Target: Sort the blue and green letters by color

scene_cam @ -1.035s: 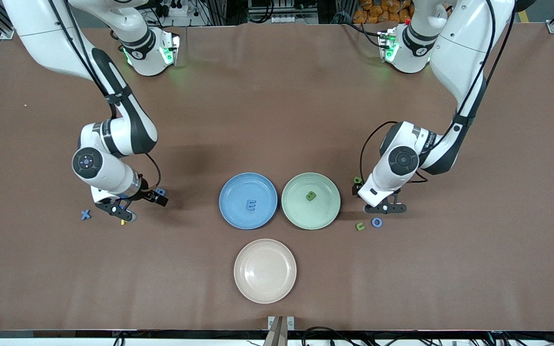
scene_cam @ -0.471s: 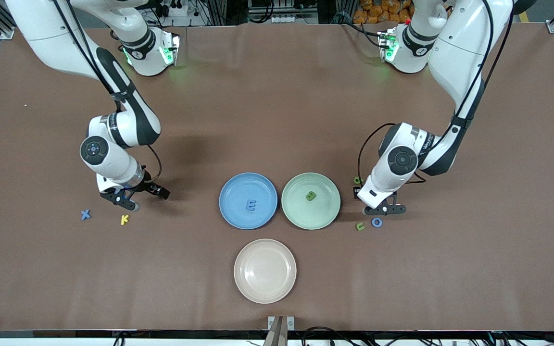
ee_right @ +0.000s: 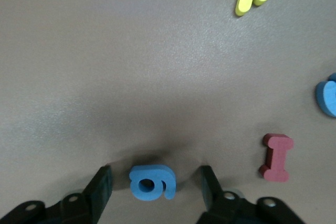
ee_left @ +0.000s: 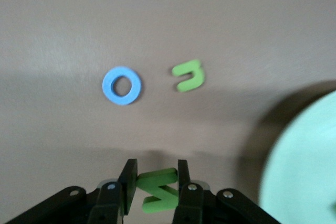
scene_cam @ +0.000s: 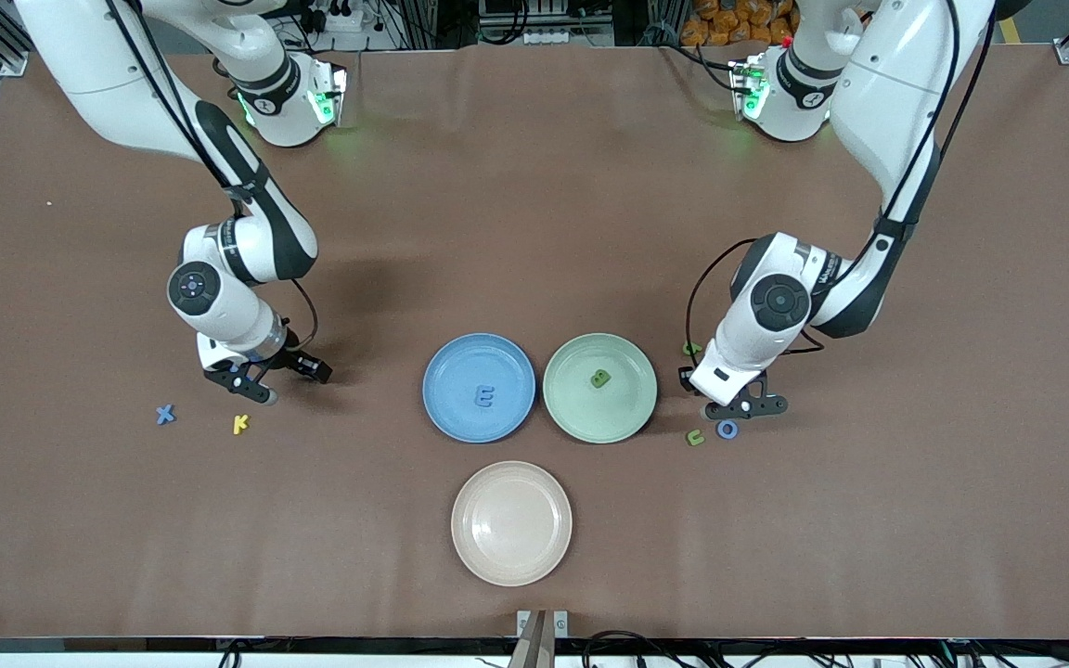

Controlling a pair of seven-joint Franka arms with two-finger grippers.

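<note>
— Left gripper (ee_left: 153, 184): what is it doing?
— Clamping a green letter (ee_left: 157, 190) between its fingers, just beside the green plate (scene_cam: 632, 408).
— And the right gripper (ee_right: 155, 182)?
— Standing open astride a blue letter (ee_right: 152, 182) lying flat, long axis running across the gap, well apart from that plate.

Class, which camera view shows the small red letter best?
The right wrist view: the red letter lies in plain sight on the table, beside the right gripper, which straddles a blue letter. In the front view the right arm hides it; the left wrist view misses it.
</note>
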